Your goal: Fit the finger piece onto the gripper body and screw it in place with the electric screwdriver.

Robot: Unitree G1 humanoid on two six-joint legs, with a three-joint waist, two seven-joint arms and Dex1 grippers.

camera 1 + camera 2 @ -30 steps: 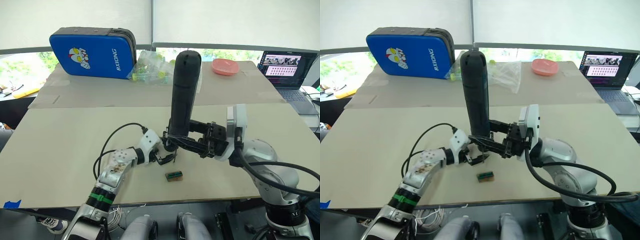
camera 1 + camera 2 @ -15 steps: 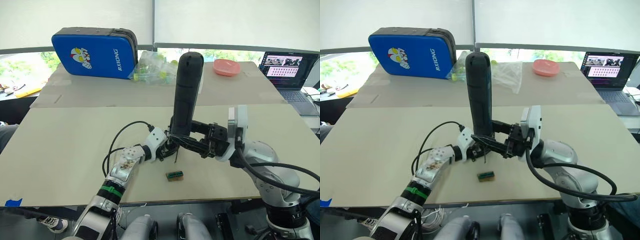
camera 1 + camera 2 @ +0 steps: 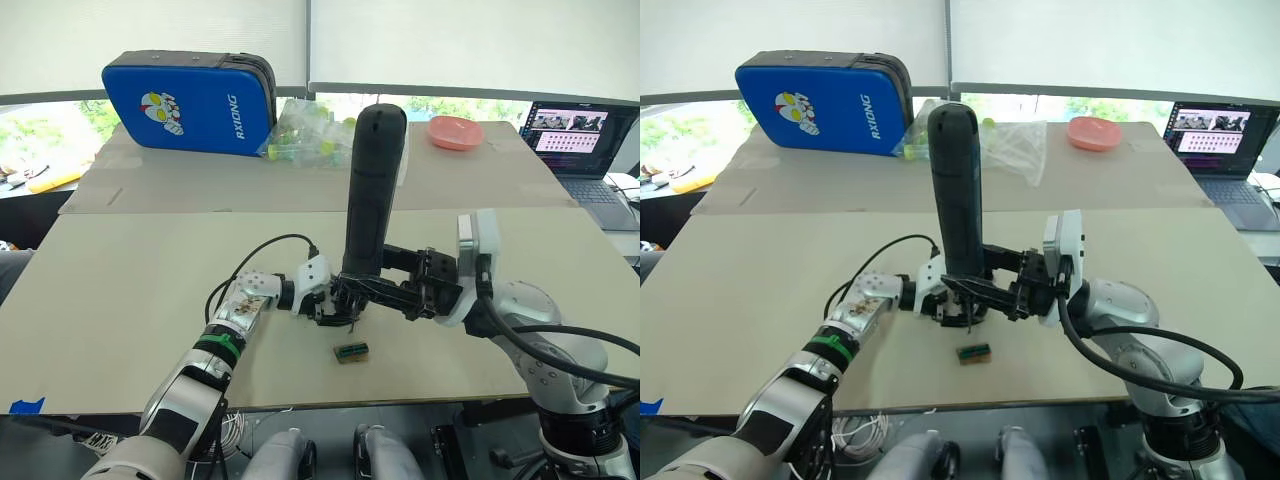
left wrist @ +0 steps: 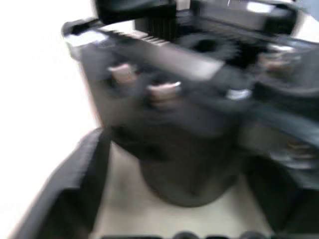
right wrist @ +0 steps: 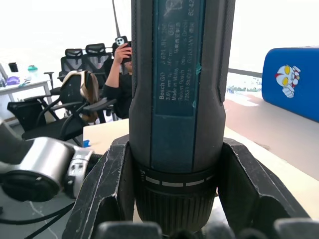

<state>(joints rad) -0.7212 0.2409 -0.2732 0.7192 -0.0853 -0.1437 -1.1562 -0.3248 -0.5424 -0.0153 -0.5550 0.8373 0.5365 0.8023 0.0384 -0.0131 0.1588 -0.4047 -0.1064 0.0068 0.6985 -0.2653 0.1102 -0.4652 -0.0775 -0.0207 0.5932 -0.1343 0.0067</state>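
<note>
gripper body (image 3: 338, 303) sits low over the table (image 3: 120, 280), just beside the lower end of the electric screwdriver (image 3: 372, 190), on the side toward the blue case (image 3: 190, 102). the left gripper (image 3: 325, 303) reaches in to it from that side; its 2 black fingers are around the gripper body, but whether they are pressed tight on it cannot be told. in the left wrist view the gripper body (image 4: 189, 99) is blurred, with 1 black finger (image 4: 70, 189) at each side.

the electric screwdriver stands upright, bit end down. the right gripper (image 3: 385, 290) is clamped on its lower part, 1 finger (image 5: 107, 189) on each flank of the barrel, both touching it in the right wrist view. the thin bit points down beside the gripper body.

the finger piece cannot be told apart from the gripper body.

a small green-and-black block (image 3: 351, 351) lies on the table near the screwdriver, on the robot's side of it. beyond the screwdriver lie a clear bag (image 3: 305, 135), a pink dish (image 3: 452, 132) and a laptop (image 3: 578, 140). a seated person (image 5: 117, 74) holds up a phone.
</note>
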